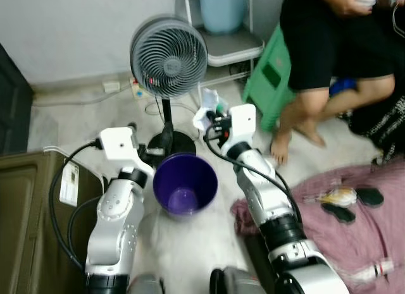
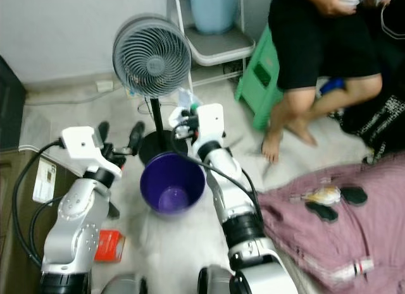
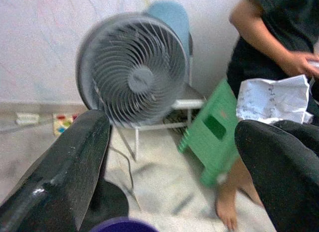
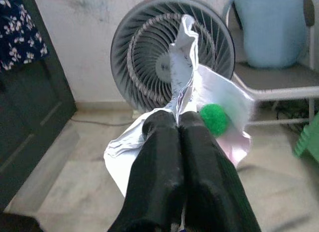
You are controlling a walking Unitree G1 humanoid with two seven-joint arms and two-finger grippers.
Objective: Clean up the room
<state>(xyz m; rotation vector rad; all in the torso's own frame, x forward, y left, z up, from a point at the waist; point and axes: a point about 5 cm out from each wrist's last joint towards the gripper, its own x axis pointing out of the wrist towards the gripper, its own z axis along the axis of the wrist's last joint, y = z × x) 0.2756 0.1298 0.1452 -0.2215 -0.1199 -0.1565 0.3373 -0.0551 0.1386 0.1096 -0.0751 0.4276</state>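
Purple bucket (image 1: 185,183) sits below the fan (image 1: 169,57); right gripper (image 4: 178,123) pinches crumpled paper (image 4: 207,100) above it, left gripper (image 2: 118,137) jaws spread.

Prob. a home room: pedestal fan (image 1: 168,58), green stool (image 1: 269,79), clothes (image 1: 354,212) on tiled floor (image 1: 82,120).

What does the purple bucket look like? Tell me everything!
The purple bucket is round, looks like smooth plastic, and stands upright on the pale floor with its mouth open. Nothing can be made out inside. It sits between the robot's two arms, right in front of the fan's black base. Whether they touch cannot be told.
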